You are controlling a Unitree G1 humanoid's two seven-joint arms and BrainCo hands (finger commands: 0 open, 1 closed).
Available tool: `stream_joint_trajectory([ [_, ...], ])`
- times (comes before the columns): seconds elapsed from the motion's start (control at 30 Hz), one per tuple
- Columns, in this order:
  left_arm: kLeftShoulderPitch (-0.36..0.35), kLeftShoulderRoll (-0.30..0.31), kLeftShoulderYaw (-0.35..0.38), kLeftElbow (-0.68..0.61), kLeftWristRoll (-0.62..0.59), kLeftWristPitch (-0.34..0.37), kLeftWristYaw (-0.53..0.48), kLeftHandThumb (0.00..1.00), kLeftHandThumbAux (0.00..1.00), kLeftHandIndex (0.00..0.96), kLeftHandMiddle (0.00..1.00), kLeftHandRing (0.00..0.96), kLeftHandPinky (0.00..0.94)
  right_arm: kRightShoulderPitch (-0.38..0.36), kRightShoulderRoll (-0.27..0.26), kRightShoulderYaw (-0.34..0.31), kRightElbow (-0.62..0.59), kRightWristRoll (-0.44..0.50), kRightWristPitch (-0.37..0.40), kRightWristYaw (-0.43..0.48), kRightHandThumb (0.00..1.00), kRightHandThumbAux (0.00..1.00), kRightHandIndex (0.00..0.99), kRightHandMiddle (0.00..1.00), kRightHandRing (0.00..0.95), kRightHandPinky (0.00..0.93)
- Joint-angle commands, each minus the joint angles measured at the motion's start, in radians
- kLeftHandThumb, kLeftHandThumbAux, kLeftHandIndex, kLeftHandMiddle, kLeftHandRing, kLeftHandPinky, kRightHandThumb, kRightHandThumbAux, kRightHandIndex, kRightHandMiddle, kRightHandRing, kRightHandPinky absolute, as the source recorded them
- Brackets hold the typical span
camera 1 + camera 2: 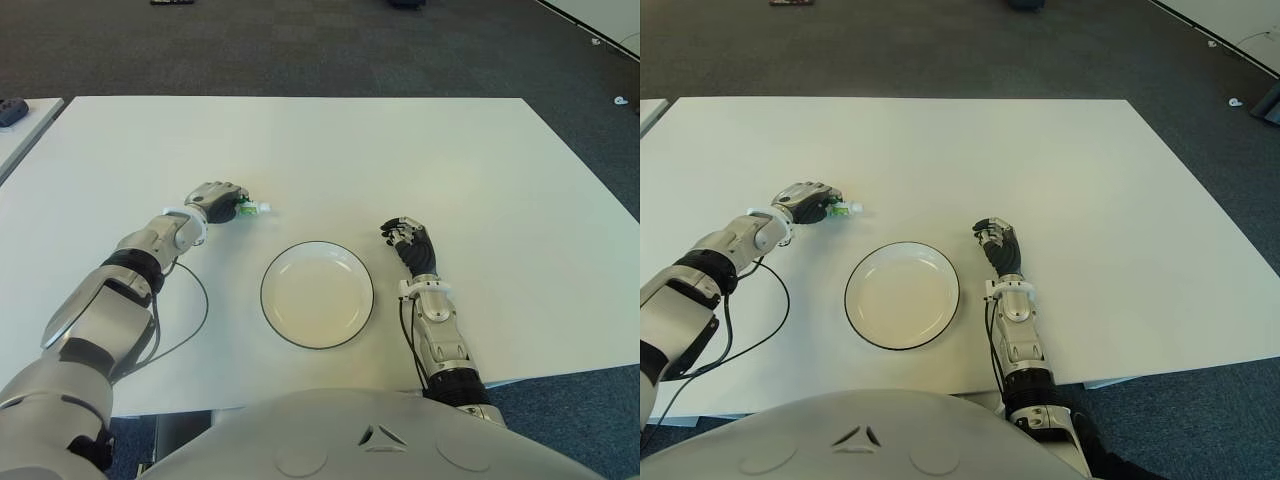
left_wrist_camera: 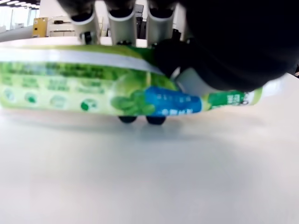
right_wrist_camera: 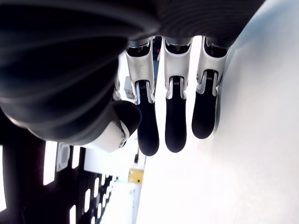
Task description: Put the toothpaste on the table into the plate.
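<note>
We see a broad white desk (image 1: 330, 150) filling most of both eye views, with dark grey carpet (image 1: 300, 45) around it on the far side and to the right. Near the front edge of the desk, in the middle, sits a round white plate (image 1: 317, 294) with a thin dark rim; it holds nothing.

Our left arm (image 1: 120, 285) reaches forward from the left side, a black cable (image 1: 195, 310) looping from it across the desk. Our left hand (image 1: 218, 201) sits to the left of the plate and a little farther back, apart from its rim. Its fingers are curled around the toothpaste (image 1: 250, 209), a green tube whose white cap end sticks out of the hand toward the right. In the left wrist view we see the tube (image 2: 117, 88) lying lengthwise, green and white with a blue patch, the fingers (image 2: 121, 23) wrapped over its far side and the thumb pressed on its near side. The tube seems to sit just at the desk surface; we cannot tell if it is lifted clear.

Our right hand (image 1: 409, 238) shows just to the right of the plate, palm facing left, near but not touching the rim. In its wrist view the fingers (image 3: 175, 126) are loosely extended side by side and hold nothing.
</note>
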Motion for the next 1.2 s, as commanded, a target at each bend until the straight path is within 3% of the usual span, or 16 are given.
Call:
stream_joint_trajectory([
  [0.03,0.042,0.002,-0.015,0.022,0.019,0.002,-0.002,0.847,0.666,0.422,0.594,0.773,0.761,0.007,0.001,-0.001,0.004,0.002,0.024,0.0,0.715,0.734,0.422,0.452,0.426,0.432],
  [0.9,0.041,0.023,-0.017,-0.002,0.037,0.013,0.052,0.847,0.665,0.423,0.578,0.83,0.825,-0.003,-0.001,-0.005,0.013,0.009,0.016,0.005,0.715,0.734,0.421,0.45,0.424,0.431],
  [1.2,0.037,0.047,0.043,-0.058,-0.024,-0.008,0.028,0.848,0.665,0.425,0.581,0.831,0.814,-0.005,0.001,-0.006,0.012,0.011,0.017,0.002,0.716,0.734,0.421,0.447,0.425,0.429],
])
